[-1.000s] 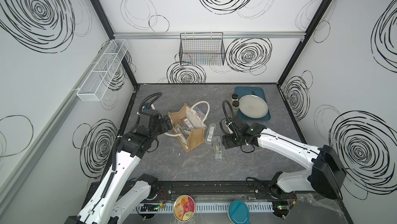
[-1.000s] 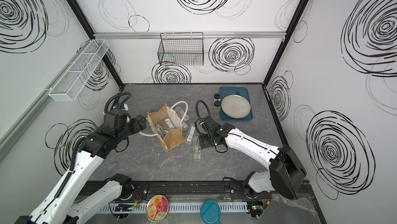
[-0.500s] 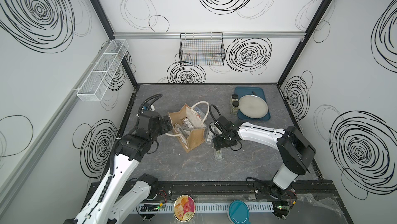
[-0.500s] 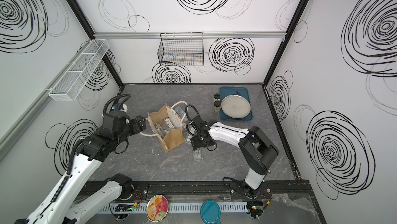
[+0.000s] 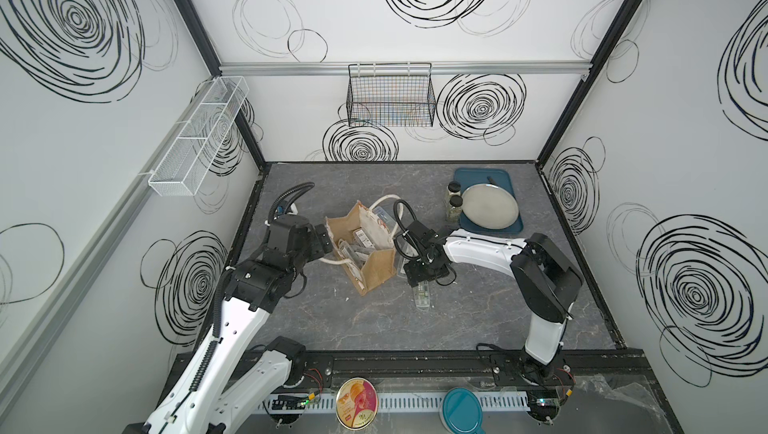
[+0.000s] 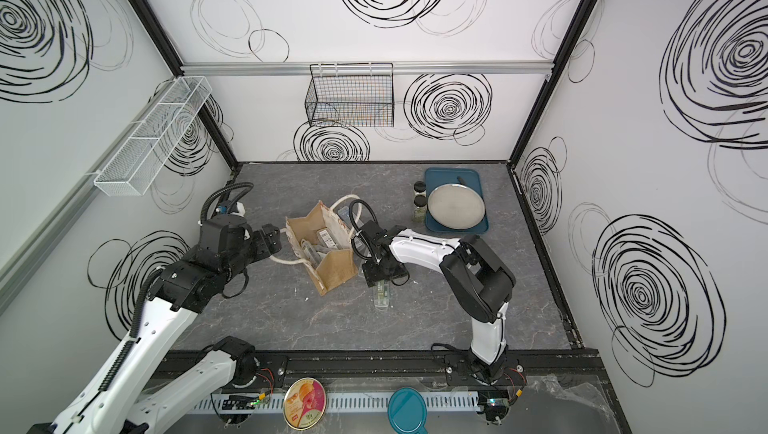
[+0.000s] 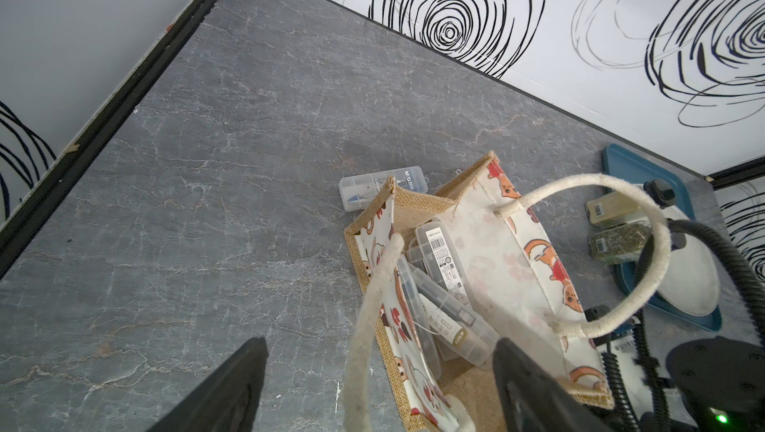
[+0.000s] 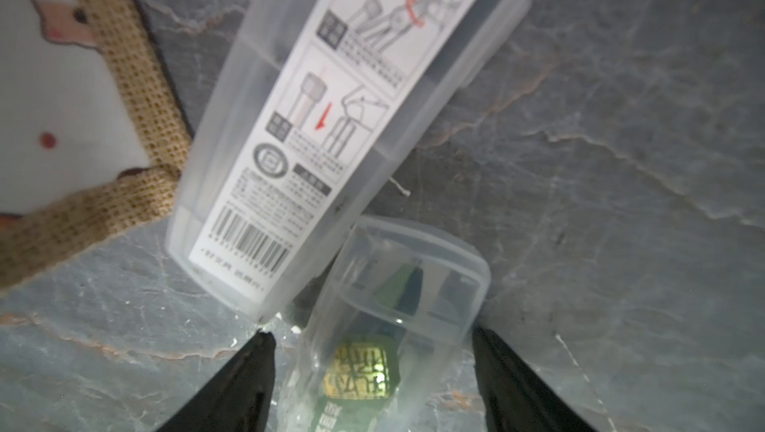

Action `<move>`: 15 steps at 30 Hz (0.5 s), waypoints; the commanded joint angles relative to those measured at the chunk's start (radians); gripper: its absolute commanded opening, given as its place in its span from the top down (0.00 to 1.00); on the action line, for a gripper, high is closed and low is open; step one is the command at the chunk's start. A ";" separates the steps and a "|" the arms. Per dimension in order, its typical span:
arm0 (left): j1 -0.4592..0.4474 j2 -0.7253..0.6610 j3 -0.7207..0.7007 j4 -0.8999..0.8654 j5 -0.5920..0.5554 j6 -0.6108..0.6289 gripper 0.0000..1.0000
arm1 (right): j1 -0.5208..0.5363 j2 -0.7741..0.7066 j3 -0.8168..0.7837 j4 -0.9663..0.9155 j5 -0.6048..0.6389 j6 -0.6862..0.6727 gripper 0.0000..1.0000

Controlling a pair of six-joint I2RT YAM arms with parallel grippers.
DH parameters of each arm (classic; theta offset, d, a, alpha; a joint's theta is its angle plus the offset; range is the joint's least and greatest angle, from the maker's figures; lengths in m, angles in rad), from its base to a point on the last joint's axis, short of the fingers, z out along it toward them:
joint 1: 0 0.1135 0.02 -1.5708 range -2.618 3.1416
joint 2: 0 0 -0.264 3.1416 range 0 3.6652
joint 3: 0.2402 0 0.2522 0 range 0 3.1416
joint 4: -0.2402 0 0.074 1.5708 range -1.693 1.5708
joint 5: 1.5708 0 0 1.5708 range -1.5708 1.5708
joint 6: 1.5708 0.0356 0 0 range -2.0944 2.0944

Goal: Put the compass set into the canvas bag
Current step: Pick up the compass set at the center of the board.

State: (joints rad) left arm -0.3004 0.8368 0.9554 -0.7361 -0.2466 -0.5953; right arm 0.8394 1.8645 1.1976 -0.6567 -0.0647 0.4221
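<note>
The canvas bag (image 5: 376, 269) (image 6: 336, 269) stands open mid-table, with several clear compass set cases inside (image 7: 445, 268). My left gripper (image 5: 326, 240) (image 7: 378, 345) is open at the bag's left side; a white rope handle (image 7: 366, 326) and the bag's near wall lie between its fingers. My right gripper (image 5: 422, 282) (image 8: 372, 334) is open just right of the bag, low over a clear compass set case (image 8: 397, 305) (image 6: 382, 296) that lies on the table between its fingers. A second labelled case (image 8: 331, 119) lies beside the bag (image 8: 62, 98). A third (image 7: 383, 187) rests behind it.
A blue tray (image 5: 478, 174) with a grey plate (image 5: 490, 205) and two spice jars (image 5: 455, 199) stand at the back right. A black wire basket (image 5: 390, 95) hangs on the back wall, a white mesh shelf (image 5: 199, 136) on the left wall.
My right arm has swung left toward the bag and folded at the elbow, bringing its gripper down over the case on the table. The left arm has barely moved.
</note>
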 commanded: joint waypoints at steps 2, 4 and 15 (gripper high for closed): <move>-0.001 -0.002 -0.007 0.007 -0.017 0.005 0.11 | -0.007 0.031 0.025 -0.086 0.033 -0.015 0.31; -0.002 -0.004 -0.007 0.006 -0.018 0.001 0.11 | -0.015 0.030 0.024 -0.086 0.034 -0.022 0.34; -0.003 -0.007 -0.006 0.001 -0.022 -0.006 0.11 | -0.110 0.004 -0.001 -0.075 0.011 -0.115 0.36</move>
State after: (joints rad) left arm -0.3004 0.8349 0.9554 -0.7399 -0.2523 -0.5957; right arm 0.7464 1.8748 1.2041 -0.6945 -0.0593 0.3481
